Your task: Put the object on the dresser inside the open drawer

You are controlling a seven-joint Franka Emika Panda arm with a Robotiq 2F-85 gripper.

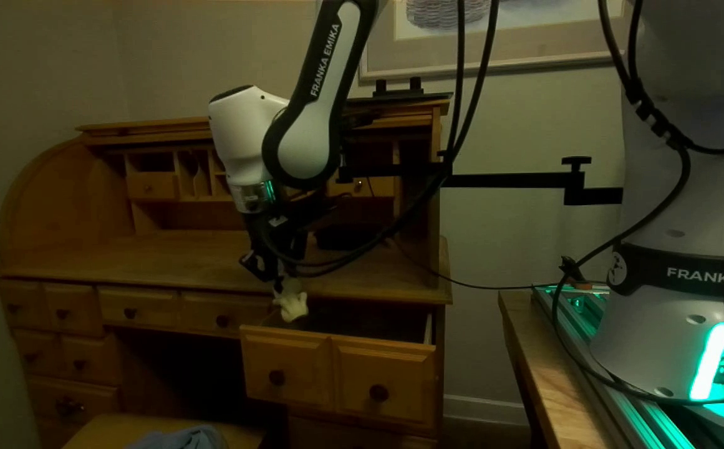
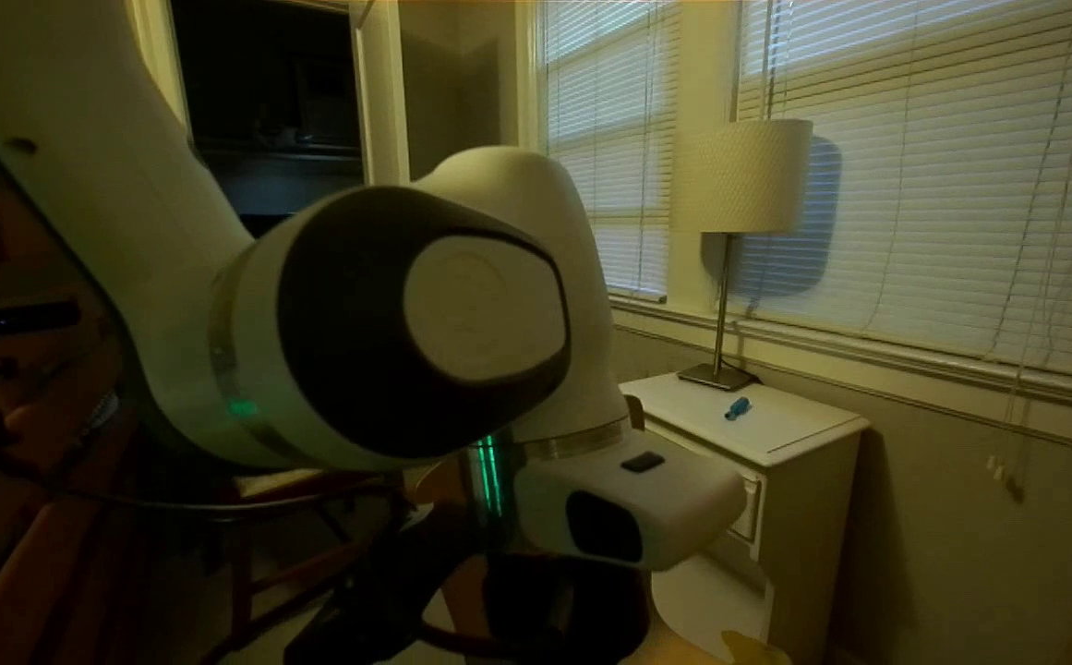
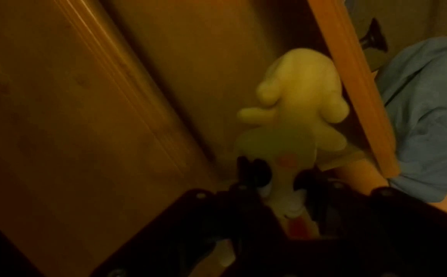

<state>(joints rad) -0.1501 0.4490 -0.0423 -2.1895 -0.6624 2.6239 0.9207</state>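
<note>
The object (image 1: 291,304) is a pale cream-yellow toy with large dark eyes, a pinkish spot and a red mouth. In the wrist view, the object (image 3: 304,84) hangs between the fingers of my gripper (image 3: 281,181), which is shut on its head. In an exterior view my gripper (image 1: 277,280) points down at the dresser's (image 1: 168,262) front edge. The object is over the left part of the open drawer (image 1: 337,371); I cannot tell whether it touches the drawer floor. In the wrist view the drawer's front rim (image 3: 358,84) is close beside the object. The fingertips are dark.
A chair seat with a blue-grey cloth (image 1: 178,438) stands before the dresser; the cloth (image 3: 427,115) also shows in the wrist view. A black item (image 1: 349,237) sits on the desktop. Cables hang by the arm. A white nightstand (image 2: 757,425) with a lamp (image 2: 743,175) stands by the window.
</note>
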